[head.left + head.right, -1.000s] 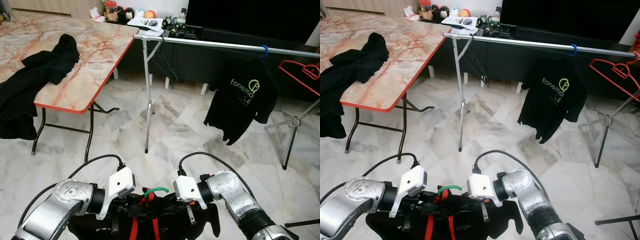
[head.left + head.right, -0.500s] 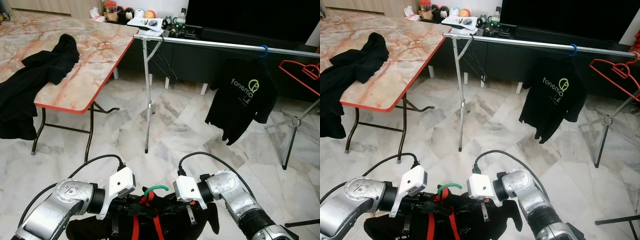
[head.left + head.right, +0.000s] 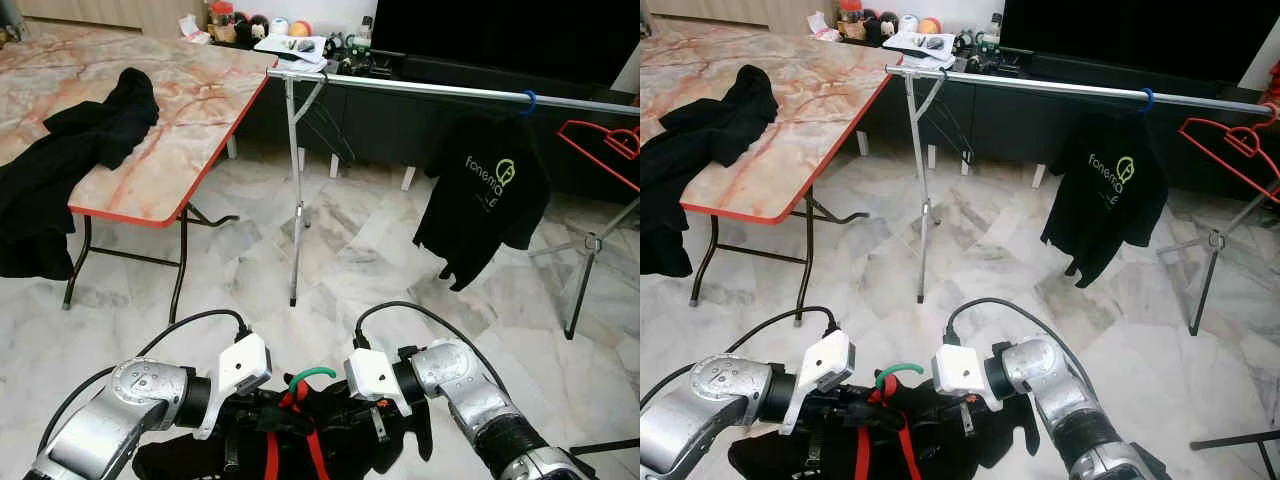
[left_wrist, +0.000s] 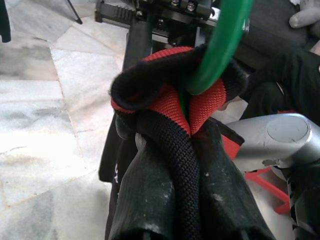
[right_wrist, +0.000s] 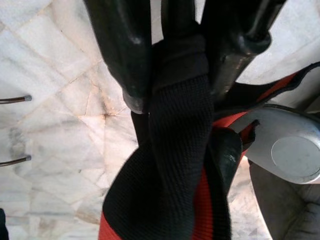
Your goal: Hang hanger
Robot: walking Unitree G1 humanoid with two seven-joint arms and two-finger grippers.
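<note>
Low before the robot, a black-and-red garment (image 3: 300, 450) on a green hanger (image 3: 312, 378) is pinched by both tools: left tool (image 4: 172, 150) at the collar, right tool (image 5: 172, 65) on black fabric.

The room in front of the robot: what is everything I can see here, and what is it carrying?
Garment on green hanger: one, black with red trim, held low between both hands.
Clothes rail: one, silver, across the room ahead.
T-shirt: one, black with a green logo, hanging from the rail on a blue hook.
Red hanger: one, at the rail's far right end.
Folding table: one, marble-patterned with a red edge, on the left.
Black clothes: a pile draped over the table.
Floor: pale marble tiles.
Left hand: black fingers, shut on the garment's collar.
Right hand: black fingers, shut on the garment's fabric.
</note>
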